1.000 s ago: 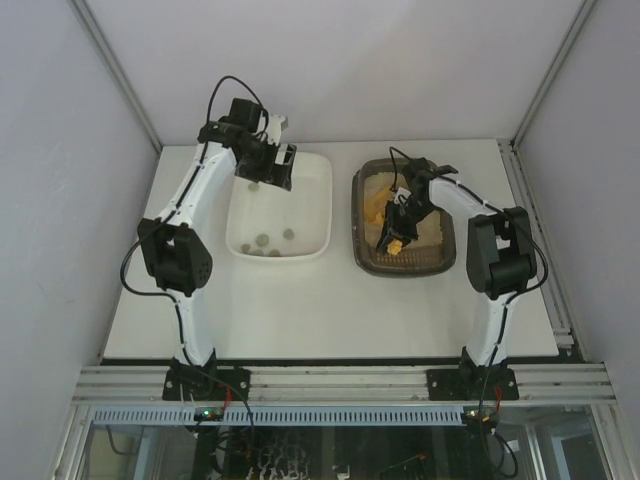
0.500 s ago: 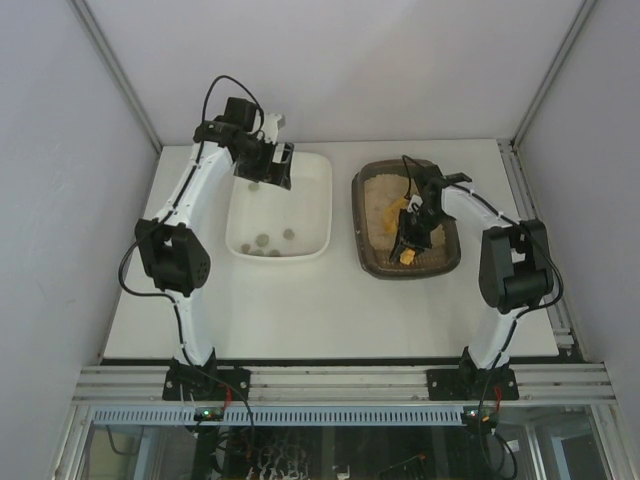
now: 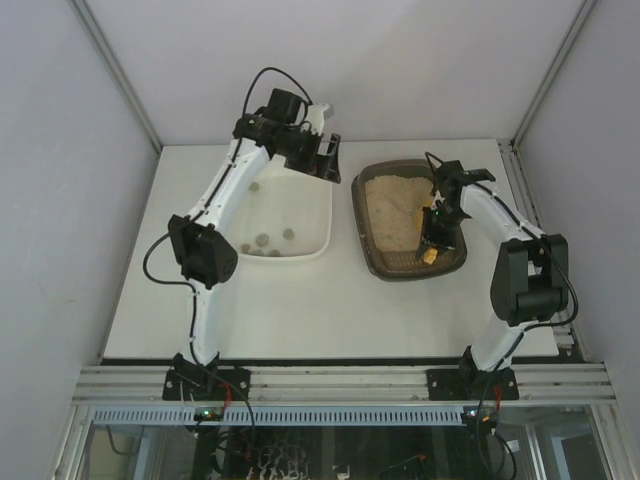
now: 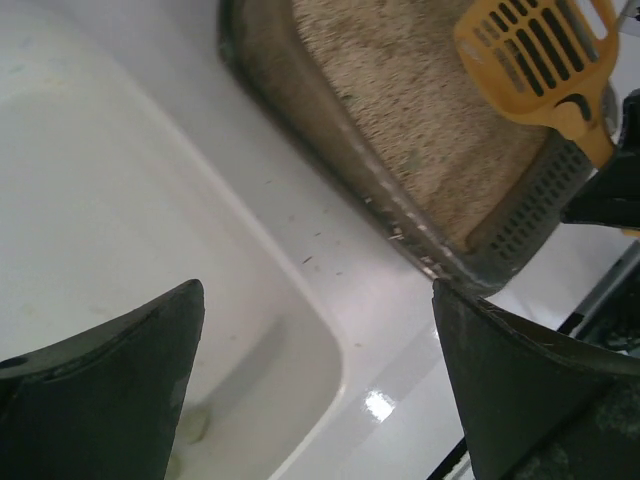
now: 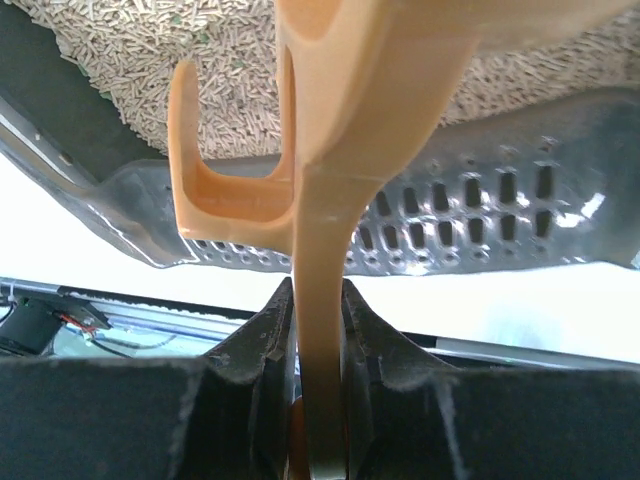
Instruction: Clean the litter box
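The litter box (image 3: 358, 215) (image 4: 330, 140) (image 5: 480, 210) is sitting on the desk (image 3: 330, 310) right of centre in the overhead view, its dark brown rim running around a bed of beige pellet litter (image 3: 390, 205) (image 5: 120, 60) that is lying mostly toward the upper half of the tray. Your right claw (image 3: 432, 235) (image 5: 320, 310) is hanging over the box's right side, toward its lower right corner, and it is pinching the handle of the yellow scoop (image 3: 430, 255) (image 4: 535, 50) (image 5: 350, 100): in the right wrist view the handle is running straight up between the two fingers, which are pressing against it on both sides, and a small hook is sticking out from the handle's left. In that same view the box's slotted grey wall is showing behind the handle, with the pellets beyond it. In the left wrist view the scoop's slotted head is showing at the upper right, above the litter. Just left of the box the white tub (image 3: 318, 215) (image 4: 250, 220) is sitting apart from it, with a narrow strip of desk between them, and a few small dark lumps (image 3: 262, 240) are lying along its lower wall. Your left claw (image 3: 325, 160) (image 4: 315, 290) is hovering over the tub's upper right corner, beside the gap between tub and box, with its fingers spread wide and gripping nothing.
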